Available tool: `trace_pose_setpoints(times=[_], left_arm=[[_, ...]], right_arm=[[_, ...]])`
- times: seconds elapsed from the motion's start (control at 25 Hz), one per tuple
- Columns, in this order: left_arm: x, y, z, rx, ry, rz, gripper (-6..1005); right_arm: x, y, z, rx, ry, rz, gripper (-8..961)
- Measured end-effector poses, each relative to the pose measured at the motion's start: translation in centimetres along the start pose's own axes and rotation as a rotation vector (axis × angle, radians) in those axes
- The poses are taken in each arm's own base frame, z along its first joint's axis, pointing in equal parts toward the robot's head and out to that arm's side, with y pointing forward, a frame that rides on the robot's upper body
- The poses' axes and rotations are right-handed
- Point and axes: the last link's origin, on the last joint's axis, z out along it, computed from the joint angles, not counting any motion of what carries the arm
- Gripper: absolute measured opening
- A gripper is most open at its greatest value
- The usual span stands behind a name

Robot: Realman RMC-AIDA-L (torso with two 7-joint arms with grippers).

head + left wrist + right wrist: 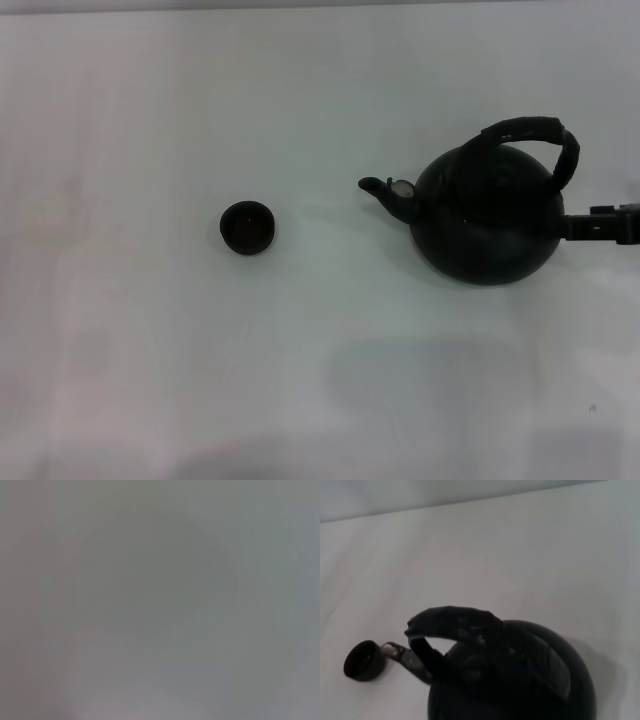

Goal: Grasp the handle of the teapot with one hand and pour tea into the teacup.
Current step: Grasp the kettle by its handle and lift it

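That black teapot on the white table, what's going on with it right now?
The teapot stands upright on the white table, its spout aimed at the small teacup, which sits apart on the robot's left. The right tool shows at the edge of the head view, beside the pot's body and below the arched handle, which nothing holds yet. Pouring hasn't started. The left tool isn't visible in any view.

Plain white table (150,380), a faint grey shadow near its front
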Motion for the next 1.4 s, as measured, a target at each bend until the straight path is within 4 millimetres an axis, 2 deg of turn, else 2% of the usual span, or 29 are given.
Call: trace_pose_setpoints(times=[0.4,0.76,1.24,1.4], left_arm=[[0.3,-0.3,0.2,0.005,0.008,0.011,887],[0.3,-0.7,0.3,0.036,0.013,0.005,888],[0.4,-0.9,0.5,0.054,0.015,0.000,888],[0.4,-0.9,0.5,0.057,0.015,-0.001,888]], right_arm=[[-1.5,-0.6,0.3,0.046,-0.081,-0.006,796],[-2.7,-0.3,1.2,0.055,-0.107,-0.038,768],[-2.9,0.2,2.2,0.045,-0.095,-0.057,730],[-2.9,0.4,2.4,0.041,-0.095,-0.061,677]])
